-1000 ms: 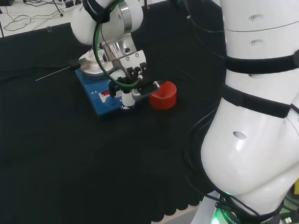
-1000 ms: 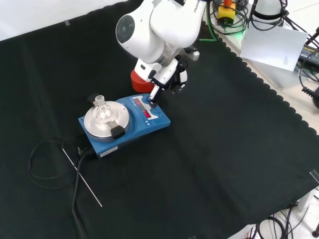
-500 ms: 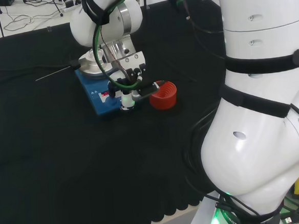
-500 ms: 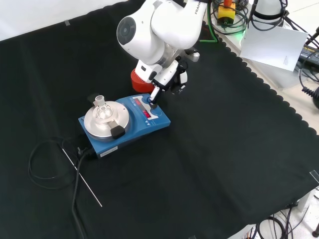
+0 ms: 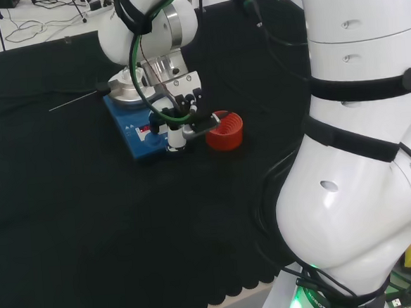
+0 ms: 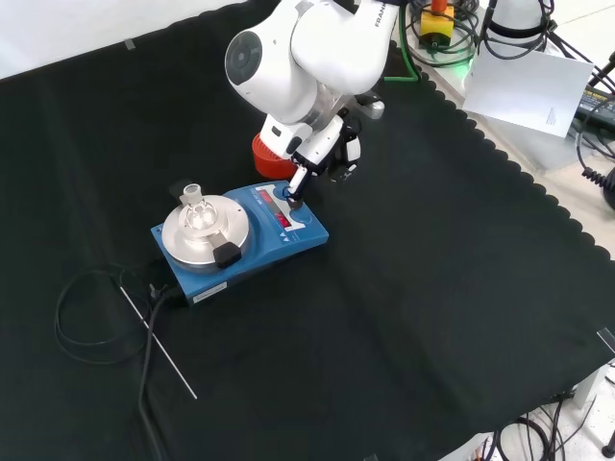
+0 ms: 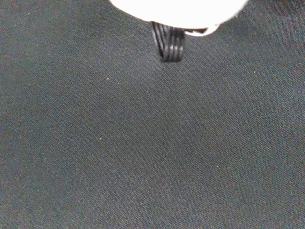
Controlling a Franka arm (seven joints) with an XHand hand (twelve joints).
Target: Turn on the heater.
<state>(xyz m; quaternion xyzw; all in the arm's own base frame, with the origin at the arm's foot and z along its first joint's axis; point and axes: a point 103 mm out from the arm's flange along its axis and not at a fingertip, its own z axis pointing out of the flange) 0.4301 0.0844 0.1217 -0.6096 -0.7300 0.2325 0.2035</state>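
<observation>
The blue box-shaped heater with a round silver top plate (image 6: 240, 234) sits on the black-clothed counter (image 6: 432, 288), and the robot's black and white hand (image 6: 322, 154) is right over its control end. From the front view, one extended finger (image 6: 296, 182) reaches down to the front panel, at or just above the knob next to the red display strip; I can't make out whether it is truly pressing or merely touching. The other fingers look curled back (a pointing pose, holding nothing). I'd judge the task at its critical step: the reach is done, and the switching itself is either under way or about to happen. The red strip looks lit, though I would not swear the heater is on.

In the head view the hand (image 5: 182, 117) hangs at the heater's (image 5: 137, 134) near right corner, with a red ribbed ring stand (image 5: 225, 130) just beside it on the cloth, untouched.
</observation>
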